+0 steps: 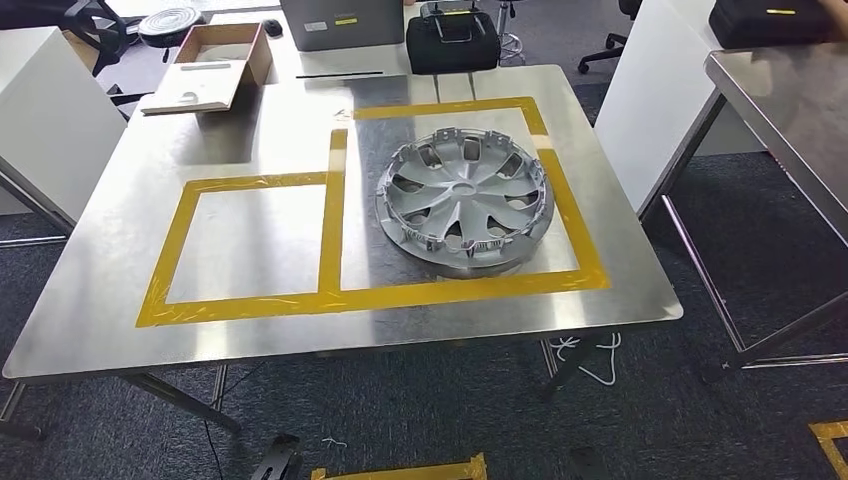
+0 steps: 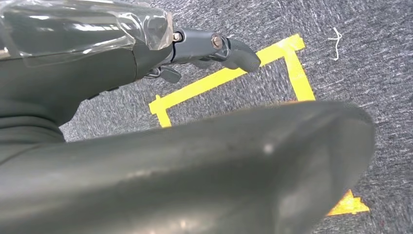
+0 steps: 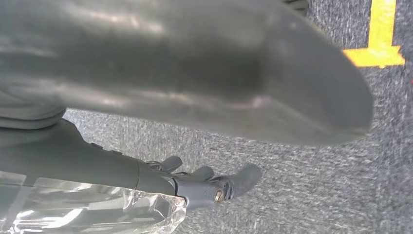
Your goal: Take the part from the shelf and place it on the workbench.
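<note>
Silver hubcap [image 1: 465, 200] lies on workbench [image 1: 250, 130] near cardboard box [image 1: 215, 65]; each robot hand [image 2: 214, 48] [image 3: 209, 187] hangs released.

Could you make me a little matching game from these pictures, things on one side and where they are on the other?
Things:
1. hubcap
2. cardboard box
3. black case
4. left hand

Places:
A. far edge of the table, towards the right
B. hanging over the grey carpet
C. inside the right yellow tape square
D. far left corner of the table

Pairs: 1-C, 2-D, 3-A, 4-B
</note>
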